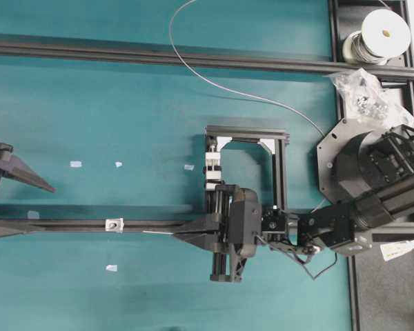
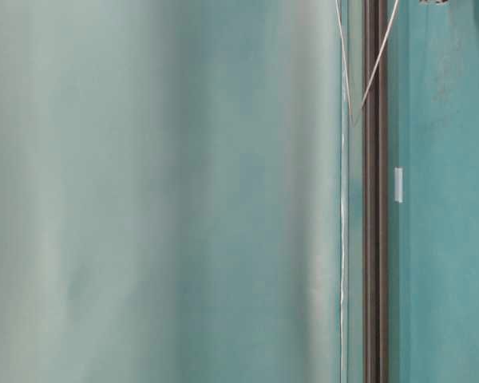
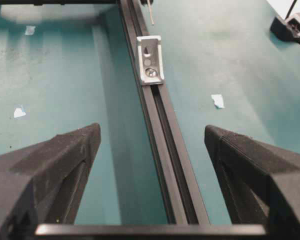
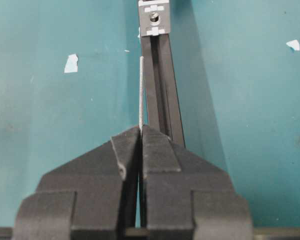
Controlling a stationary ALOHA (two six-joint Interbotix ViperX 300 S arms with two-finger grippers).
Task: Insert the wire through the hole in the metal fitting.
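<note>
Pinching the wire (image 4: pixel 141 90) between fully closed jaws, right gripper (image 4: pixel 140 131), stiff free end jutting straight out past the fingertips. Running along the black rail (image 4: pixel 162 95), just to one side of its slot, tip short of the metal fitting (image 4: pixel 154 20) further down that rail. Aimed roughly at the hole (image 4: pixel 153 19), though slightly off its line by the look of it. Spread wide and holding nothing, left gripper (image 3: pixel 150 150), astride the same rail on the fitting's far side.
</note>
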